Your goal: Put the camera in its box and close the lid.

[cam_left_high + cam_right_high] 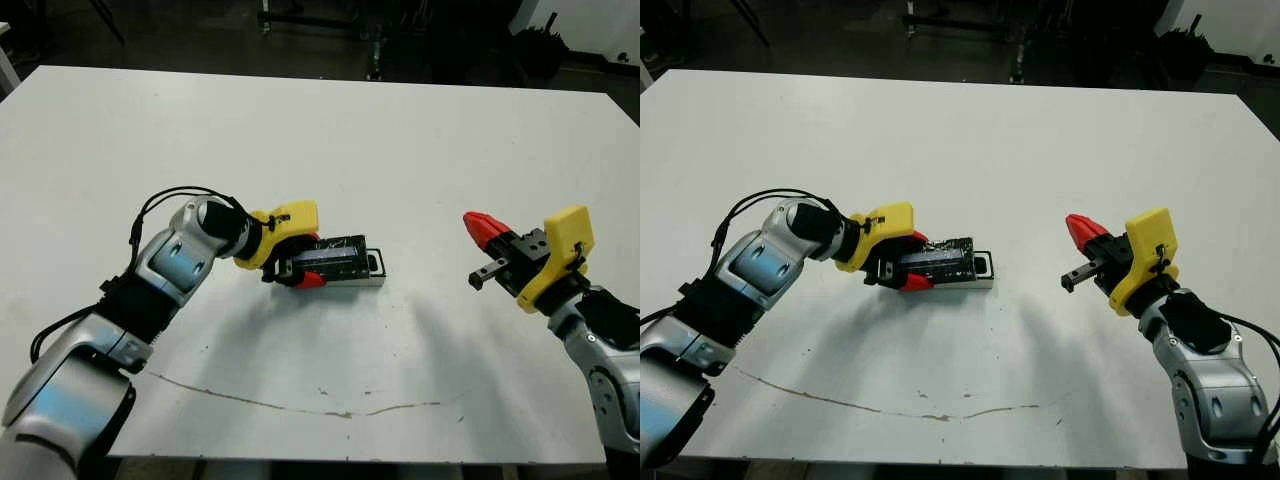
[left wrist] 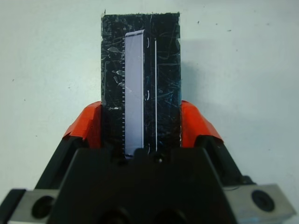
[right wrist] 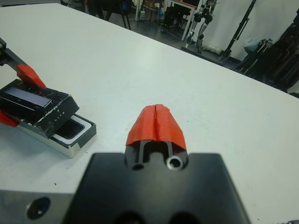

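Observation:
My left gripper [image 1: 305, 262] is shut on the lid [image 2: 140, 79], a scratched black piece with a shiny strip on top, one red fingertip on each long side. The lid [image 1: 335, 252] lies over the box [image 3: 74, 140] but is shifted along it, so one end of the box [image 1: 983, 267] sticks out uncovered on the side toward my right arm. In that uncovered end a dark piece shows inside the pale rim, apparently the camera [image 3: 70, 130]; the rest is hidden under the lid. My right gripper [image 1: 485, 230] is shut on nothing and hangs above the table, well right of the box.
A thin dark scratch line [image 1: 300, 405] runs across the white table [image 1: 320, 130] near its front edge. Beyond the far edge there are a dark floor and black stands [image 3: 243, 42].

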